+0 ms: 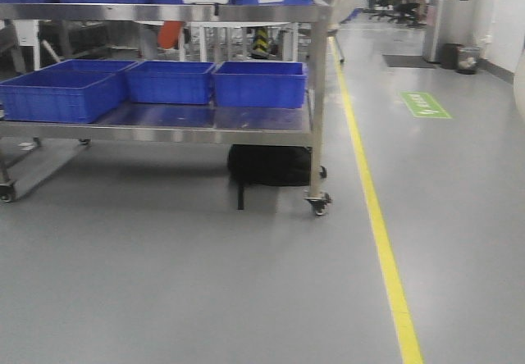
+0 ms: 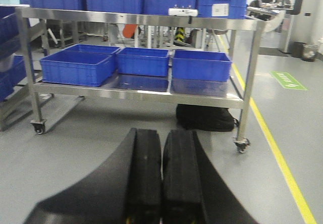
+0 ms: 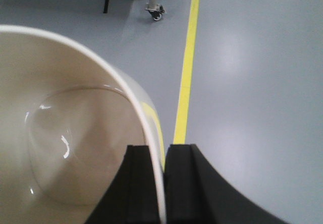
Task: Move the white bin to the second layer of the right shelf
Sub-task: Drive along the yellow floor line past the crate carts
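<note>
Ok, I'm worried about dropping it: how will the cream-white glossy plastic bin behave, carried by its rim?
The cream-white glossy plastic bin looks empty, so it is probably light. Its shiny wall may slip in the right gripper, which pinches only the thin rim. Held at one edge, it could tilt or flex a little.

The white bin [image 3: 65,133], glossy cream and empty, hangs above the grey floor [image 3: 252,82], rim pinched by the right gripper [image 3: 162,153].
</note>
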